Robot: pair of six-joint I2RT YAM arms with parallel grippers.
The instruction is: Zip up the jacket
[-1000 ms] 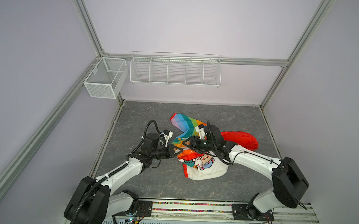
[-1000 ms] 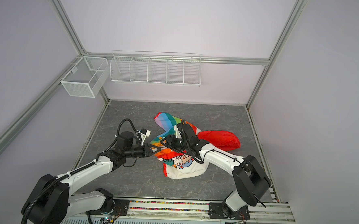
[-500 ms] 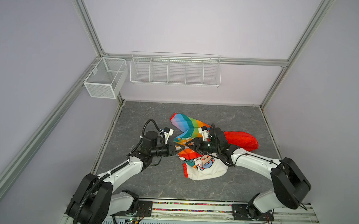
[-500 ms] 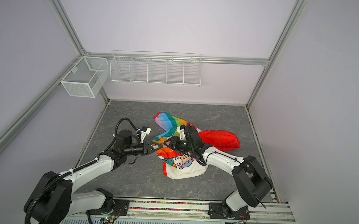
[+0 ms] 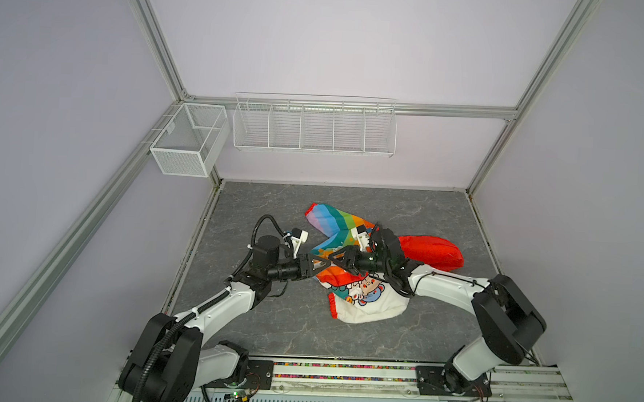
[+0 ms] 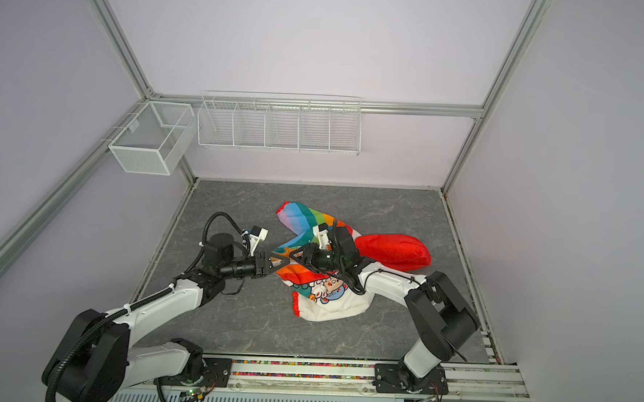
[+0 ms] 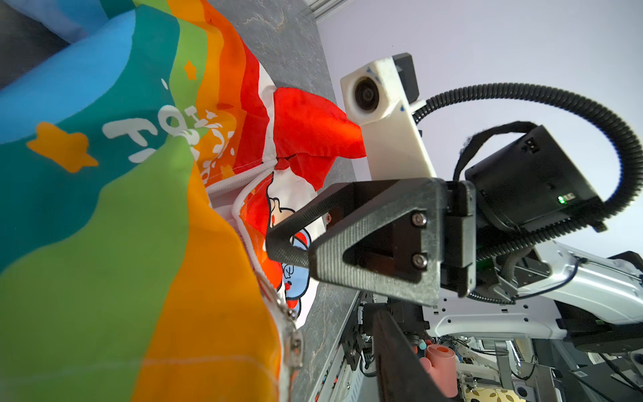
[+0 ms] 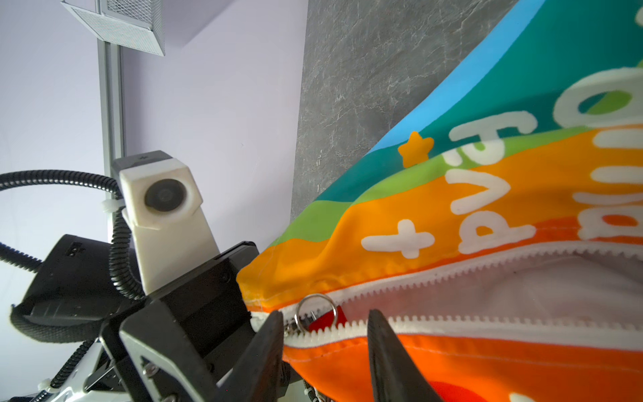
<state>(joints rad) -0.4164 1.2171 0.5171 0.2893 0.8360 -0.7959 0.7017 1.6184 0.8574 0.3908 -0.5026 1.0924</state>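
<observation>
Left jaws have parted beside the jacket [image 5: 368, 306]; right jaws, narrower, loosely straddle its zipper [image 8: 452, 330].

The jacket [image 5: 360, 306] is thin, smooth cloth; its zipper [image 8: 452, 275] has white plastic teeth and a shiny metal ring [image 8: 315, 296]. The right gripper [image 8: 325, 315] is matt, ribbed black plastic. The table [image 5: 269, 320] looks matt, stone-like.

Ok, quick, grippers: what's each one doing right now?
Left gripper: open; the jacket hem lies beside its one visible finger, unpinched.
Right gripper: open, jaws straddling the zipper, not clamped on it.
</observation>
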